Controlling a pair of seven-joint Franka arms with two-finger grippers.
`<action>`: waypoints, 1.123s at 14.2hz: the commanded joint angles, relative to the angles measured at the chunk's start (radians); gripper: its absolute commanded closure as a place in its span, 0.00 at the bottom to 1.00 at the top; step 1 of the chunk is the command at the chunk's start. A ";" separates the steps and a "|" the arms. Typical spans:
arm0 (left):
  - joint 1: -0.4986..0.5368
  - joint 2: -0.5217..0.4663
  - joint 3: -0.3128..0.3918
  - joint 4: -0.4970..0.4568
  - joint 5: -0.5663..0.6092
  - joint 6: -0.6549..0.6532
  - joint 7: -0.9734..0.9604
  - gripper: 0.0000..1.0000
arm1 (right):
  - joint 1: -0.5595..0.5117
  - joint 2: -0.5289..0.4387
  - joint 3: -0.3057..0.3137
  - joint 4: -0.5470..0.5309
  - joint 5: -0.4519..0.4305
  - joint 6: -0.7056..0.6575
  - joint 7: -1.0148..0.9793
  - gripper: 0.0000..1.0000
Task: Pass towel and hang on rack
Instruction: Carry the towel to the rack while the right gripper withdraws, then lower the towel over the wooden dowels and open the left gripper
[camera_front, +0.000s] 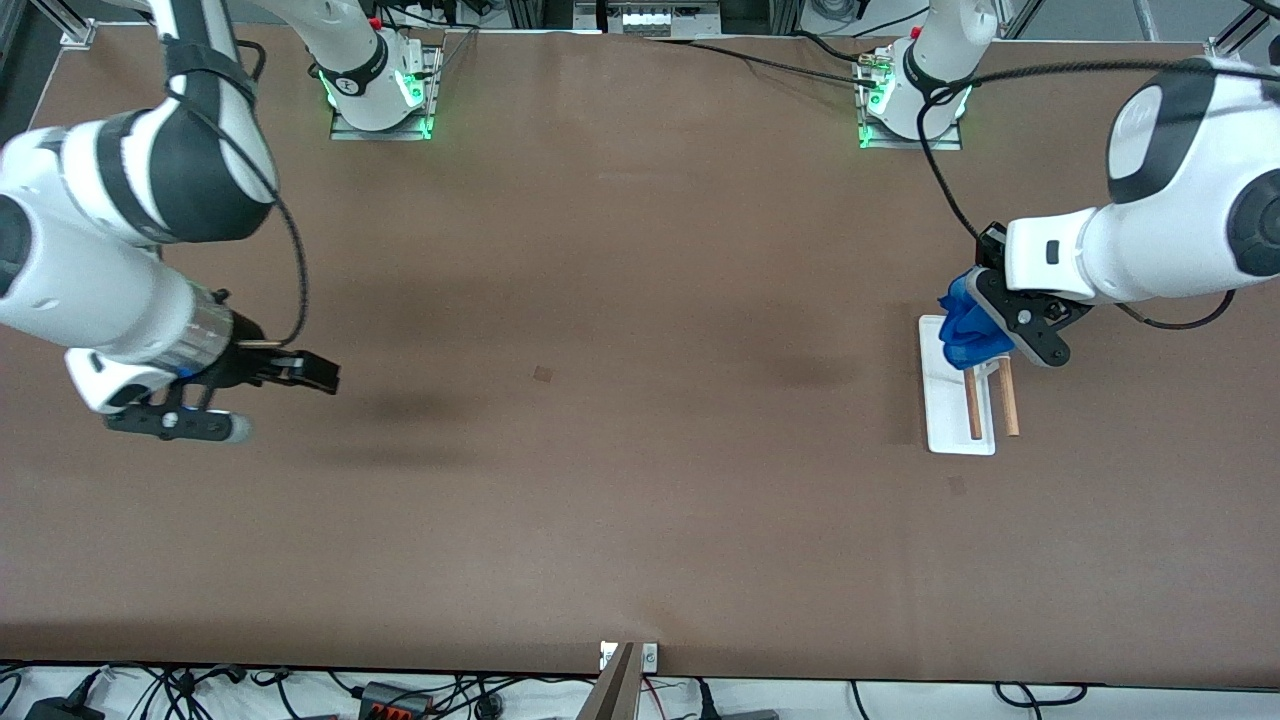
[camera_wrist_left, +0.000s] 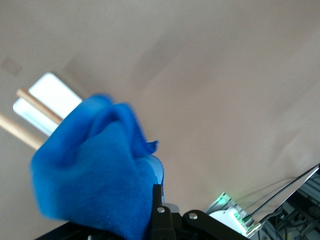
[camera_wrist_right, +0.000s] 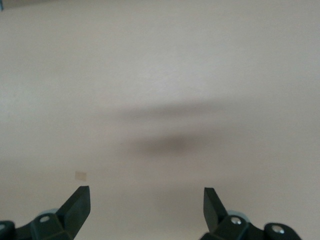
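Left gripper (camera_front: 985, 300) clamped on the towel (camera_front: 968, 330) above the rack's (camera_front: 955, 425) end, right gripper (camera_wrist_right: 146, 207) moving, fingers spread wide

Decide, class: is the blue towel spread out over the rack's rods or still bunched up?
Bunched up. The towel is a crumpled wad clamped in the left gripper above the rack, whose wooden rods show mostly bare.

Even overhead light, soft arm shadows on the table (camera_front: 640, 520); both wrist views blurred, towel (camera_wrist_left: 95, 170) smeared.
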 joint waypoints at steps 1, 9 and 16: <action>0.074 -0.053 -0.016 -0.141 0.031 0.099 0.021 0.92 | -0.143 -0.069 0.102 0.003 -0.019 -0.044 0.007 0.00; 0.131 -0.042 -0.013 -0.318 0.034 0.328 0.137 0.92 | -0.356 -0.184 0.193 -0.002 -0.049 -0.181 -0.195 0.00; 0.194 -0.007 -0.015 -0.346 0.077 0.417 0.196 0.92 | -0.337 -0.354 0.202 -0.257 -0.153 -0.071 -0.202 0.00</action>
